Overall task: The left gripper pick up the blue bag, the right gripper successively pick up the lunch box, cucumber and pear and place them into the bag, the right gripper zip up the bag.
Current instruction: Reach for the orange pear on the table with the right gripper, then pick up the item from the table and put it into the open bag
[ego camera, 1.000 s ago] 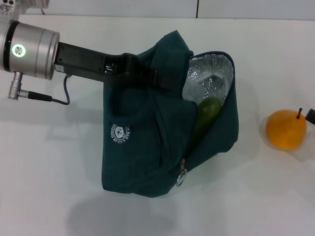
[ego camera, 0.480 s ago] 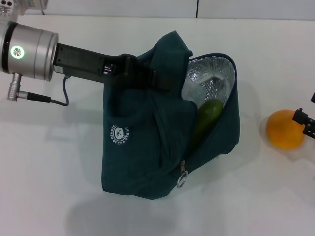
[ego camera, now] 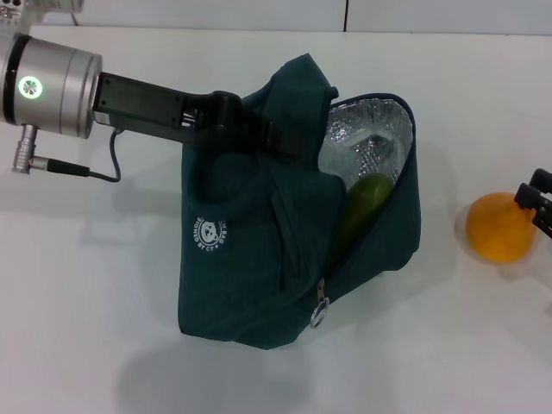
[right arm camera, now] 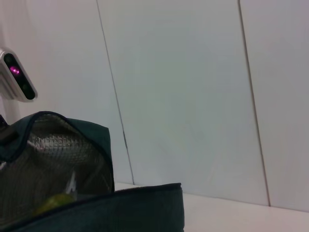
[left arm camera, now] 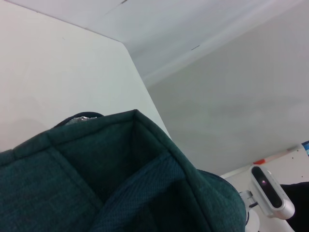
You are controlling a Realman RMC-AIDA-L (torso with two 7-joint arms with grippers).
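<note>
One item, the pear (ego camera: 500,228), was left on the white table (ego camera: 86,345) at the right edge of the head view, well apart from the blue bag (ego camera: 259,259) in the centre. The cucumber (ego camera: 362,203) already stood tilted inside the bag's silver-lined mouth, and a clear corner of the lunch box (ego camera: 366,151) showed above it in the upper part of the opening.

The left gripper (ego camera: 226,116) entered from the upper left and was clamped on the bag's top fabric near a handle, holding the bag up with its mouth open toward the right. The left wrist view showed teal cloth close up.

The right gripper (ego camera: 536,203) was just visible at the right frame edge, touching or nearly touching the pear's right side. Whether it was open or closed could not be told.

Judged step: grasping the pear. To do it well, the fingers should straddle the widest part of the fruit, since a round, smooth body may roll or squirt out of an off-centre pinch. The carry should then clear the bag's right rim and release into the gap above the cucumber. The left hold must keep the mouth spread.

Markings: a round white logo (ego camera: 210,235) sat on the bag's front, left of centre, with ringed lettering too small to read. The metal zipper pull (ego camera: 320,312) hung at lower centre.
</note>
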